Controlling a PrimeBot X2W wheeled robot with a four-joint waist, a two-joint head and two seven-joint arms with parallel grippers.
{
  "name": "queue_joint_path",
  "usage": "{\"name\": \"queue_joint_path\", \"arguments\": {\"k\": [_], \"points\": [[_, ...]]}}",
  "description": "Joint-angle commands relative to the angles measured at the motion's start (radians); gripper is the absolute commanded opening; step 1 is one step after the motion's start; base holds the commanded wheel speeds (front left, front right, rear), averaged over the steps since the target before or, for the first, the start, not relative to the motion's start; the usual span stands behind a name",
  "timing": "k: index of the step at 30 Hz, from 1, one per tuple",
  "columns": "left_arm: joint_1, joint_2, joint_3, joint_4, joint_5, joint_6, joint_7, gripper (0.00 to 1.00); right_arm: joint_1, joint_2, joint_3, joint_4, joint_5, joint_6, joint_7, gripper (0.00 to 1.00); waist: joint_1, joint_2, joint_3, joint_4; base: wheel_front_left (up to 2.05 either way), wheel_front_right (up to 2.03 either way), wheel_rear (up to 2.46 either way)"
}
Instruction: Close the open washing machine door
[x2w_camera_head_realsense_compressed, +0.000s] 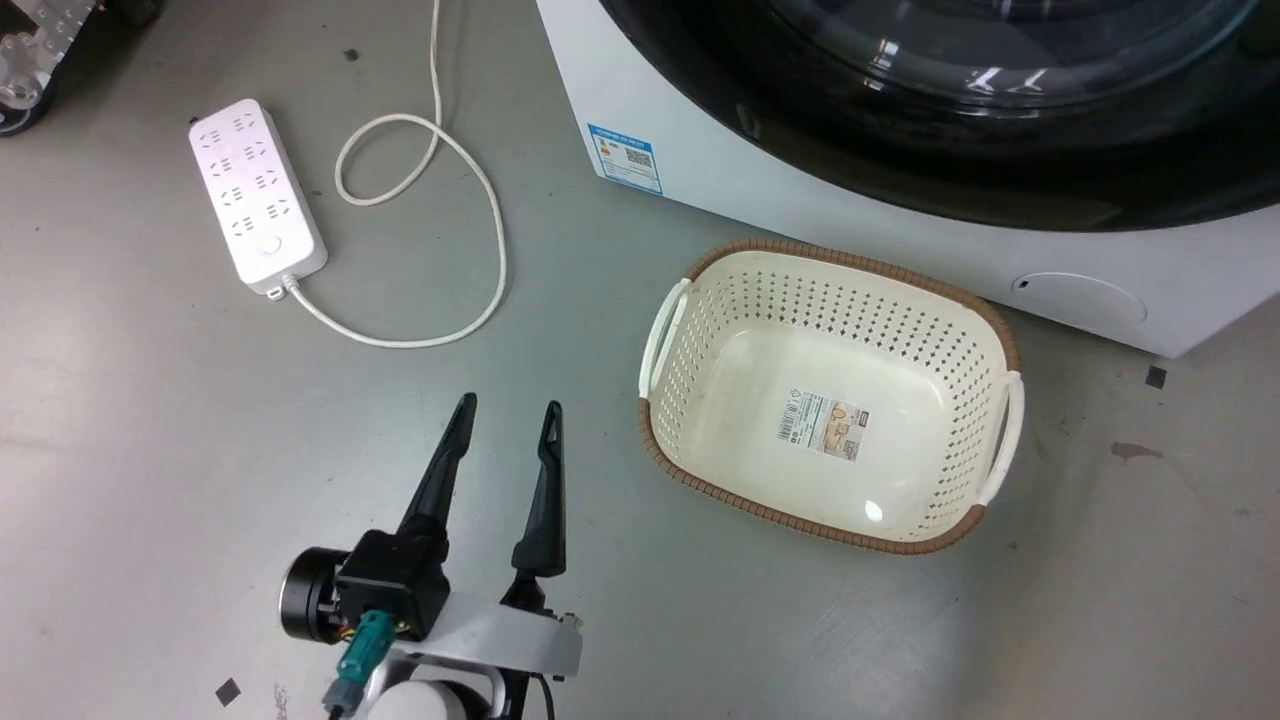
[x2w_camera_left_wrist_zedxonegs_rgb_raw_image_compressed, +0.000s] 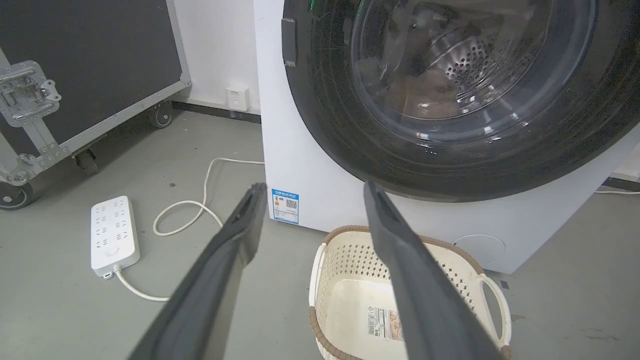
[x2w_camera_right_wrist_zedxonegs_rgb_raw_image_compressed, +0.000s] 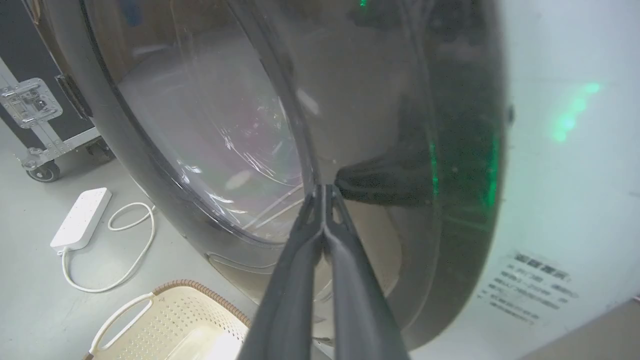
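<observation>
Right gripper (x2w_camera_right_wrist_zedxonegs_rgb_raw_image_compressed: 325, 192) pinched tight on nothing, tips pressed to the washing machine door (x2w_camera_right_wrist_zedxonegs_rgb_raw_image_compressed: 452, 150).
The door lies against the white machine's front, above the basket (x2w_camera_head_realsense_compressed: 985, 320): wide black rim, bulging clear glass. Through the blur I can't tell if it's latched. I'd push squarely on the rim, not the glass, until it catches. The left gripper (x2w_camera_head_realsense_compressed: 508, 405) hangs spread and empty.
</observation>
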Motion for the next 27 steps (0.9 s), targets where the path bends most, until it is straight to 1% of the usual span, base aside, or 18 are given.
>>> {"name": "queue_joint_path", "arguments": {"k": [1,5,8,9,10,11,15,19,22,27], "points": [[-0.018,0.0,-0.005,-0.003,0.018,0.004,-0.005,1.0,-0.04,0.023,-0.025,0.042,0.007,-0.004,0.003,0.0,0.0,0.0,-0.002,-0.004,0.0,0.0,0.0],[-0.018,0.0,-0.002,0.002,0.023,0.008,-0.005,1.0,-0.081,0.05,-0.023,0.101,0.002,-0.004,-0.012,0.0,0.0,0.0,-0.016,-0.017,0.0,0.0,0.0],[-0.012,0.0,0.008,0.014,0.023,0.001,-0.005,1.0,-0.066,0.064,0.0,0.129,0.004,-0.004,-0.036,0.0,0.0,0.0,-0.052,-0.028,0.0,0.0,0.0],[-0.007,0.0,0.013,0.021,0.023,-0.006,-0.005,1.0,-0.037,0.069,0.015,0.136,0.002,-0.004,-0.07,0.04,0.0,0.0,-0.083,-0.037,0.0,0.0,0.0],[-0.003,0.0,0.016,0.025,0.023,-0.01,-0.005,1.0,-0.016,0.071,0.026,0.136,-0.003,-0.004,-0.091,0.65,0.0,0.0,-0.101,-0.043,0.0,0.0,0.0],[0.001,0.0,0.018,0.029,0.023,-0.014,-0.005,1.0,0.007,0.076,0.033,0.137,-0.002,-0.004,-0.108,1.0,0.0,0.0,-0.119,-0.05,0.0,0.0,0.0],[0.027,0.0,0.042,0.054,0.027,-0.032,-0.005,1.0,0.125,0.107,0.053,0.108,-0.014,-0.004,-0.18,1.0,0.0,0.0,-0.203,-0.091,0.0,0.0,0.0],[0.062,0.003,0.08,0.084,0.022,-0.053,-0.005,1.0,0.251,0.163,0.014,0.044,-0.052,-0.004,-0.221,1.0,0.0,0.0,-0.282,-0.152,0.0,0.0,0.0],[0.09,0.006,0.106,0.101,0.018,-0.067,-0.005,1.0,0.374,0.228,-0.074,-0.024,-0.108,-0.004,-0.233,1.0,0.0,0.0,-0.332,-0.198,0.0,0.0,0.0],[0.131,0.008,0.131,0.118,0.023,-0.081,-0.005,1.0,0.601,0.38,-0.23,-0.201,-0.255,-0.004,-0.238,1.0,0.0,0.0,-0.384,-0.262,0.0,0.0,0.0]]}}
